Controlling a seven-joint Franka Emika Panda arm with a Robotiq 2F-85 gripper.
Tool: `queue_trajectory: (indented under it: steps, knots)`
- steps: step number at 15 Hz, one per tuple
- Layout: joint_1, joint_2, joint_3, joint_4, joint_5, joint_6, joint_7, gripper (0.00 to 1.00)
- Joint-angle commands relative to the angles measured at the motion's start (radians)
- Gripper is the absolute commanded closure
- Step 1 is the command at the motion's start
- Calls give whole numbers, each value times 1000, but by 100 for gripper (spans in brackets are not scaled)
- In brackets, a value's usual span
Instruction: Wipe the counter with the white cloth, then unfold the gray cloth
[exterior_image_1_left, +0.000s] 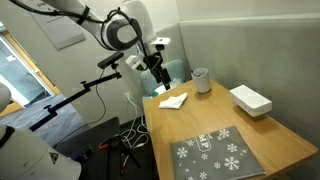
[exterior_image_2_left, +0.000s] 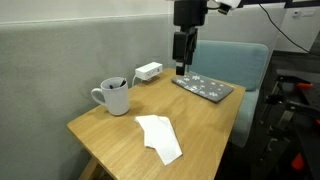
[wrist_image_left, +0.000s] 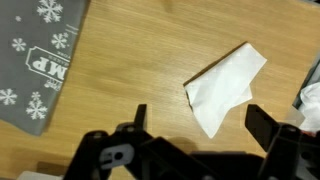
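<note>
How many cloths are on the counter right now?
2. The white cloth lies near the cup; the gray cloth, snowflake side up, lies toward the other end of the counter. None appears hidden.

Bright, even light across the counter (exterior_image_2_left: 205, 122); slight blur throughout.

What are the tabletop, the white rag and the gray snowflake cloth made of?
The counter: light wood or laminate, smooth, matte; grain streaks show. The white cloth: thin soft fabric, maybe paper; it lies folded with creases. The gray cloth: matte fabric, apparently, printed with white snowflakes.
</note>
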Motion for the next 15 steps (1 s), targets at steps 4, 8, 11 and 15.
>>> queue_trajectory:
  steps: [4, 8, 11, 15]
  knots:
    - [83, 248, -23, 110, -23, 176, 27, 0]
    - [129, 358, -50, 201, -25, 178, 22, 0]
    - [156, 421, -70, 258, -30, 165, 20, 0]
    - [191, 492, -102, 324, -44, 158, 23, 0]
